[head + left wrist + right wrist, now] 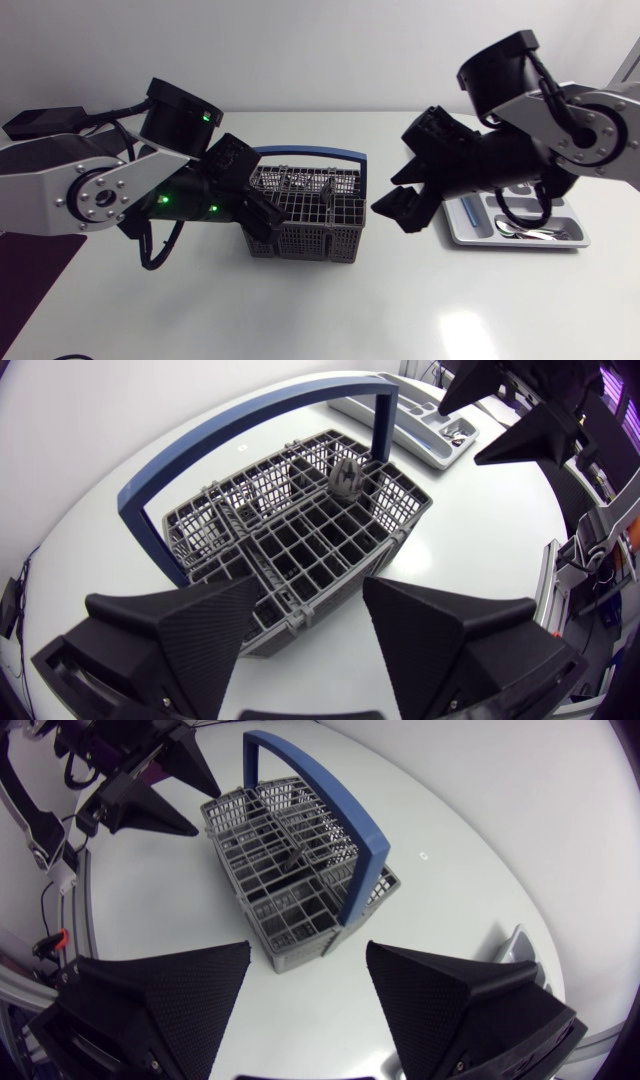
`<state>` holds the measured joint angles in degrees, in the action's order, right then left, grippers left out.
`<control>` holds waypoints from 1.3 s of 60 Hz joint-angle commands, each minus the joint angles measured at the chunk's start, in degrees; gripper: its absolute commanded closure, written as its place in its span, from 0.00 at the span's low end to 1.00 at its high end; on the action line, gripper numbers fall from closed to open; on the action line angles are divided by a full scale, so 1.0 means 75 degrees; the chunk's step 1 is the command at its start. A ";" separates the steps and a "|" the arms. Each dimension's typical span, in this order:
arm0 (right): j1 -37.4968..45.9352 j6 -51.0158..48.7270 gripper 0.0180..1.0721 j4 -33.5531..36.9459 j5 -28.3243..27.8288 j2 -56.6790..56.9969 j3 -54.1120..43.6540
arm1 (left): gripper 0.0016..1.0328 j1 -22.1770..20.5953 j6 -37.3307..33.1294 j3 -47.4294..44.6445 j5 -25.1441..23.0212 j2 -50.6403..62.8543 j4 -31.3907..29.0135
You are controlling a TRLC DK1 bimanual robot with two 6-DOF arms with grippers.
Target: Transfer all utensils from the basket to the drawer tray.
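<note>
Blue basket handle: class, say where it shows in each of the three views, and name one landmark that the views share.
Head view: the blue handle is left of the middle, arching over the grey basket.
Left wrist view: the blue handle is ahead of the open left gripper, spanning the basket.
Right wrist view: the blue handle is ahead of the open right gripper, spanning the basket.
Shared landmark: the grey basket beneath it.
</note>
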<state>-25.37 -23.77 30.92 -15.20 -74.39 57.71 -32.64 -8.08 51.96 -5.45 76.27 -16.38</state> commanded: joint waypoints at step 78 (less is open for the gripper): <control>-0.1071 0.3837 0.63 -0.2903 0.0738 -0.2808 0.0403 | 0.28 0.0274 -0.0786 -0.1257 -0.0164 -0.0490 0.1048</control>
<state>-32.71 3.68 10.55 -10.39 -94.50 62.70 -30.85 -12.71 44.58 -6.15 72.27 -8.95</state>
